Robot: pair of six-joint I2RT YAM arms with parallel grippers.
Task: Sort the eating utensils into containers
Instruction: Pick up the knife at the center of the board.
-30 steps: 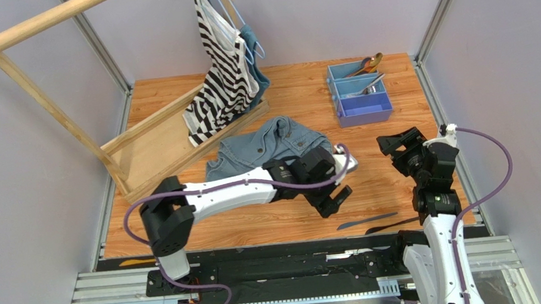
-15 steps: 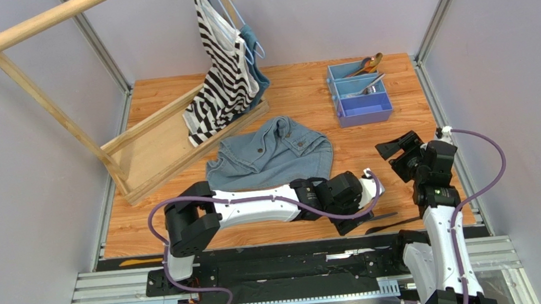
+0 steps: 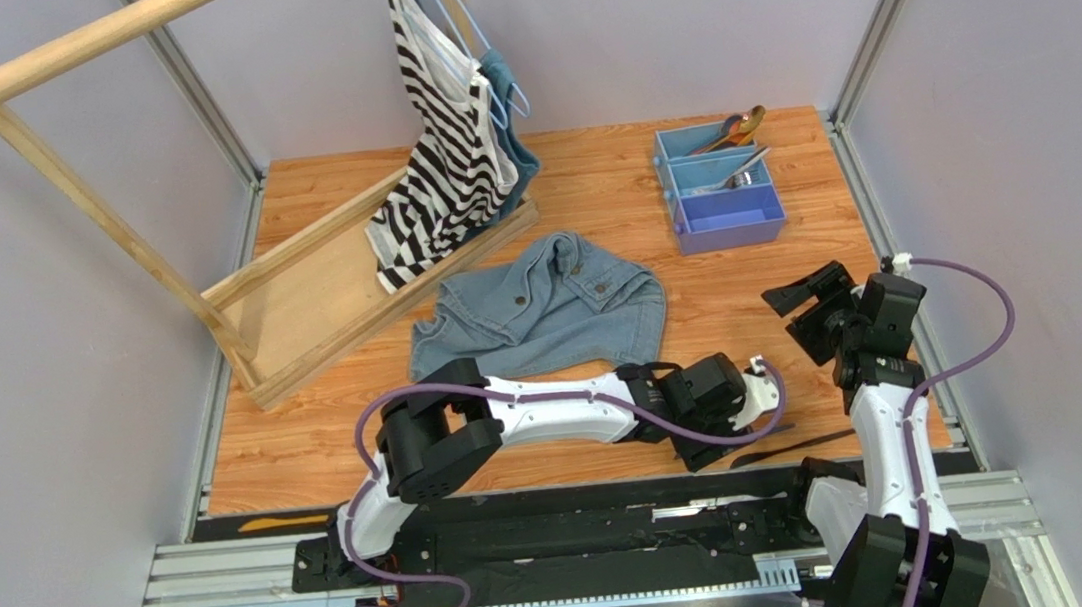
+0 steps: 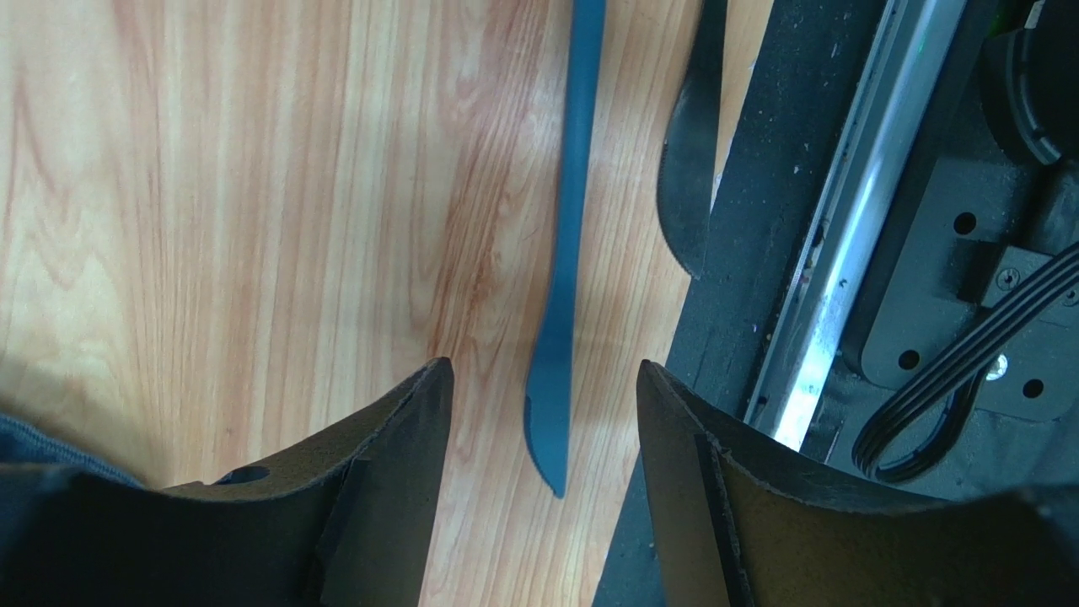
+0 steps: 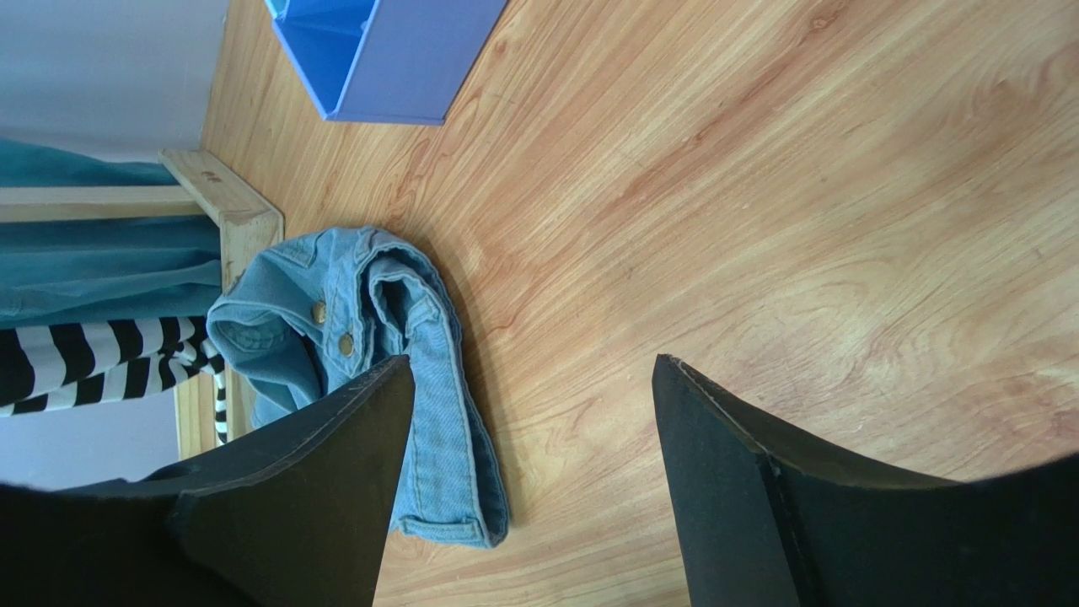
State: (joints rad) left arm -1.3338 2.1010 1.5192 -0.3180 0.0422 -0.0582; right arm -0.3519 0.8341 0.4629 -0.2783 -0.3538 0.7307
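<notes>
**With the left gripper's fingers astride the blue knife, the table edge is the worry**

Though the left gripper (image 4: 542, 373) stands low over the blue knife (image 4: 564, 253), its fingers are parted and touch nothing: the blade tip lies in the gap between them, flat on the table (image 3: 595, 177) at about 5 o'clock in the top view. A black knife (image 4: 690, 165) lies just beside it, toward 1 o'clock in the left wrist view, partly over the lip of the wood and onto the black rail (image 4: 760, 253). The right gripper (image 5: 532, 367) hangs released and empty above bare wood at 4 o'clock, with the denim jacket (image 5: 380, 329) off toward its 9 o'clock. The tray (image 3: 731, 236) waits at 1 o'clock, well apart from both knives, with spoons (image 3: 740, 124) in its far compartment and a silver piece (image 3: 742, 174) in the middle one.

Several things could go wrong from here, as I judge it. The knife is thin and lies flat, so the pads may skate over it and close on nothing. The fingers sit at the blade end, so a pinch there would leave the long handle free to droop or swing on the way to the tray. The finger on the 3 o'clock side is close to the edge, where it could catch the step or nudge the black knife down onto the rail, out of easy reach
</notes>
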